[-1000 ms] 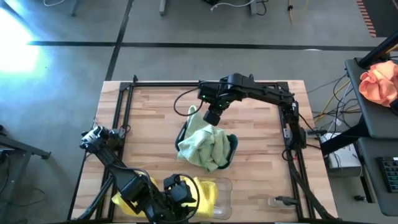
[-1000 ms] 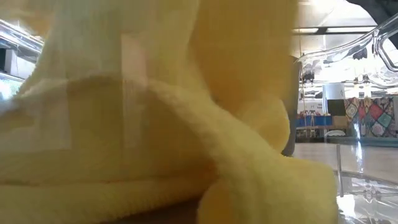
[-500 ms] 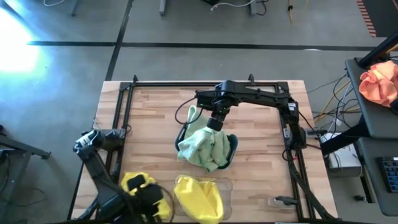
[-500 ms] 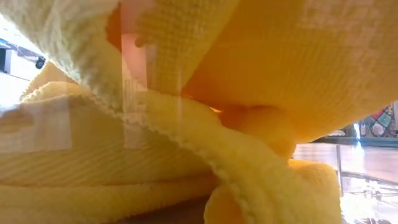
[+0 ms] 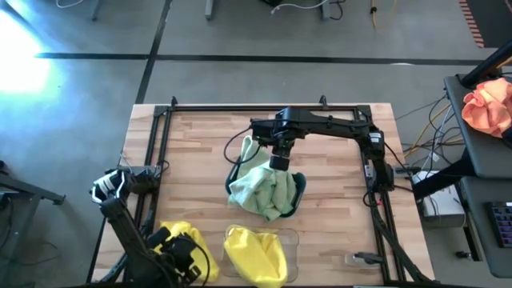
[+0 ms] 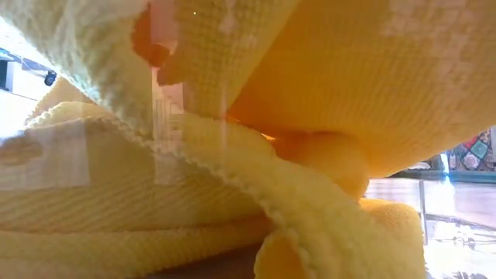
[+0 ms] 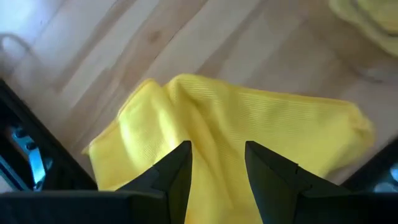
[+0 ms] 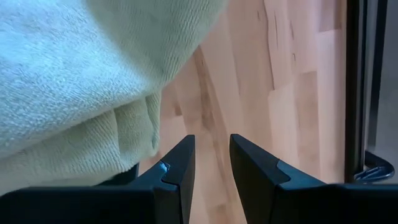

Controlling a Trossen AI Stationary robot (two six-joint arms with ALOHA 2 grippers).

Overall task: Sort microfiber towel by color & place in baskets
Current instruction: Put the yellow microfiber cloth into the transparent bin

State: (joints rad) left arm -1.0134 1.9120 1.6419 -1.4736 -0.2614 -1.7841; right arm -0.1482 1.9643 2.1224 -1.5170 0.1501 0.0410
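Note:
A bright yellow towel (image 5: 172, 234) (image 7: 236, 124) lies crumpled on the wood at the table's near left corner. My left gripper (image 5: 181, 250) (image 7: 217, 165) is right over it, open, with a finger on either side of a ridge of the cloth. Another yellow towel lies in the clear basket (image 5: 290, 238) at the near edge. Pale green towels (image 5: 260, 190) (image 8: 74, 93) are heaped in the dark teal basket (image 5: 301, 190) at mid-table, spilling over its left rim. My right gripper (image 5: 278, 162) (image 8: 211, 155) is at the heap's far edge, narrowly open, with bare wood between its fingers. My left gripper comes at the yellow towel from above, pointing down, but I cannot tell whether its fingers touch the cloth.
Black metal rails (image 5: 160, 144) frame the table's left, far and right sides. An orange-pink cloth (image 5: 488, 108) lies on a stand off the table's right. Bare wood lies to the right of both baskets and along the far edge.
My left gripper has moved from the clear basket toward the table's left and now stands over the yellow towel at the near left corner. A yellow towel now lies heaped in the clear basket. My right gripper has crept toward the green heap.

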